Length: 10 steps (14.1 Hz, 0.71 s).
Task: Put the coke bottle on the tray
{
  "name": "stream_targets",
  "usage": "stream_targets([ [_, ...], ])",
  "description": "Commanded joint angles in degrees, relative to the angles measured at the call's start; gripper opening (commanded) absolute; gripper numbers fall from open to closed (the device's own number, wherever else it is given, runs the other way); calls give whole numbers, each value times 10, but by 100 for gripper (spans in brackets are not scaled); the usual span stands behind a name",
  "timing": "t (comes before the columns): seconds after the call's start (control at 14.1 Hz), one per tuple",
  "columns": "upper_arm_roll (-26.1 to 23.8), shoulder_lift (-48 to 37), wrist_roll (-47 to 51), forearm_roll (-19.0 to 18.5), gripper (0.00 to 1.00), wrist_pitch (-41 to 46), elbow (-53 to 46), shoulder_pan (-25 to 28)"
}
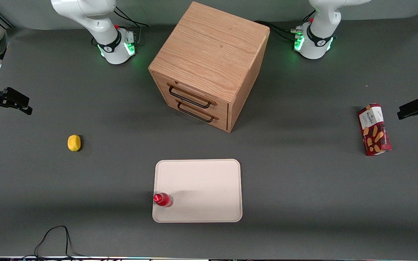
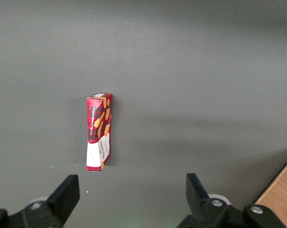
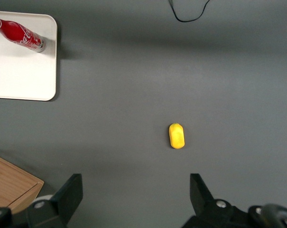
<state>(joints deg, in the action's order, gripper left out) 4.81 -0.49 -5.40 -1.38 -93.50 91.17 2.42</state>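
The small red coke bottle [image 1: 163, 199] stands upright on the pale cream tray [image 1: 201, 181], in the tray's corner nearest the front camera, toward the working arm's end. Both also show in the right wrist view: the bottle [image 3: 20, 35] on the tray [image 3: 24, 76]. My right gripper [image 1: 15, 105] hangs high over the working arm's end of the table, well away from the tray. In the right wrist view the gripper [image 3: 136, 185] is open and empty above bare grey table.
A yellow lemon-like lump [image 1: 74, 143] lies on the table between the gripper and the tray, also seen from the wrist [image 3: 176, 136]. A wooden drawer cabinet [image 1: 209, 65] stands mid-table. A red biscuit box [image 1: 374, 129] lies toward the parked arm's end. A black cable [image 1: 53, 239] loops at the table's near edge.
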Motion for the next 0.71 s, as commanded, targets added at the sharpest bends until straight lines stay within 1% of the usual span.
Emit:
stream_targets([
  [0.0, -2, -1, -8, 12, 100, 12, -4, -1],
  [0.07, -2, -1, -5, 16, 100, 23, -4, 0],
  [0.14, -1, 0, -1, 30, 100, 29, -5, 0],
  [0.28, 0, 0, 5, 37, 100, 55, -6, 0],
  [0.64, -1, 1, 6, 34, 100, 56, -10, 0],
])
